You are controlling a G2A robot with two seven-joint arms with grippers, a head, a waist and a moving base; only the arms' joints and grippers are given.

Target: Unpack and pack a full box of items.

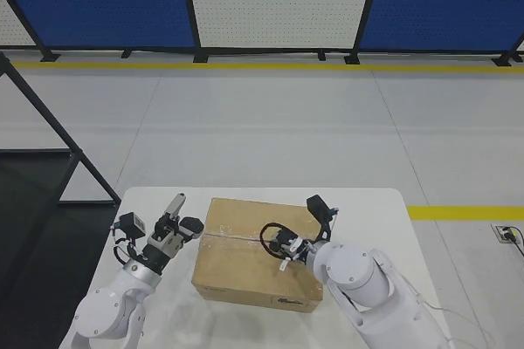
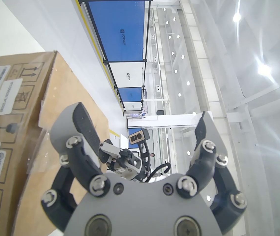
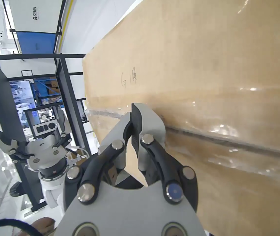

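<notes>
The right gripper [image 3: 133, 116] is over the top of the cardboard box [image 1: 236, 262], by the clear tape [image 3: 228, 146]. Its fingers are pinched together and may be touching the tape, but that is hard to see. The left gripper [image 2: 142, 114] is spread wide, just beside the box's left side. The closed box lies mid-table [image 1: 157, 202], close to the far edge.

Brown cardboard box [image 1: 255, 253], closed, standing flat near the middle of the white table [image 1: 380, 218], turned slightly askew to the table edges. The top flaps meet at a centre seam sealed with clear glossy tape [image 3: 228, 146]. There is a small handwritten mark on top. One side wall carries white labels [image 2: 6, 94] and printed handling symbols.
</notes>
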